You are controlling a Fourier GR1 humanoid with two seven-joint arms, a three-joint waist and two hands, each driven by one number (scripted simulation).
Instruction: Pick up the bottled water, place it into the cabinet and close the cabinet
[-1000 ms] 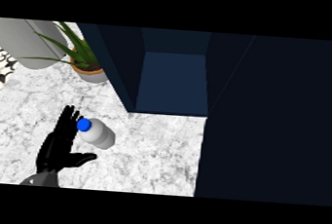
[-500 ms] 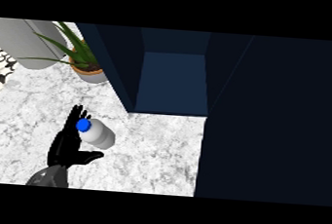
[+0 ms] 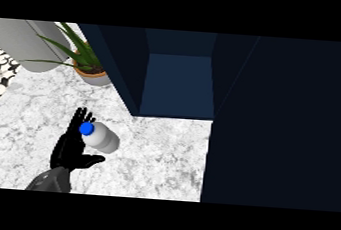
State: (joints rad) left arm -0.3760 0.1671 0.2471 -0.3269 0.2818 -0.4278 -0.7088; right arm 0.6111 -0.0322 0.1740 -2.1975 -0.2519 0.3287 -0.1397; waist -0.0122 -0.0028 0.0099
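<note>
Left hand (image 3: 73, 149) released, fingers straight beside bottle (image 3: 100, 136), lined up to grasp | bottle stood near cabinet's front left corner | cabinet (image 3: 177, 87) open ahead, ready for it | right hand unseen

The counter (image 3: 149, 150) looks like polished white marble veined with grey. The bottled water (image 3: 102, 136) appears as pale, translucent plastic with a glossy blue cap (image 3: 87, 128). The cabinet (image 3: 180, 80) has a smooth, matt navy finish. At 11 o'clock, the potted plant (image 3: 85, 61) sits in a matt terracotta-coloured pot. The left hand (image 3: 73, 148) is matt black.
</note>
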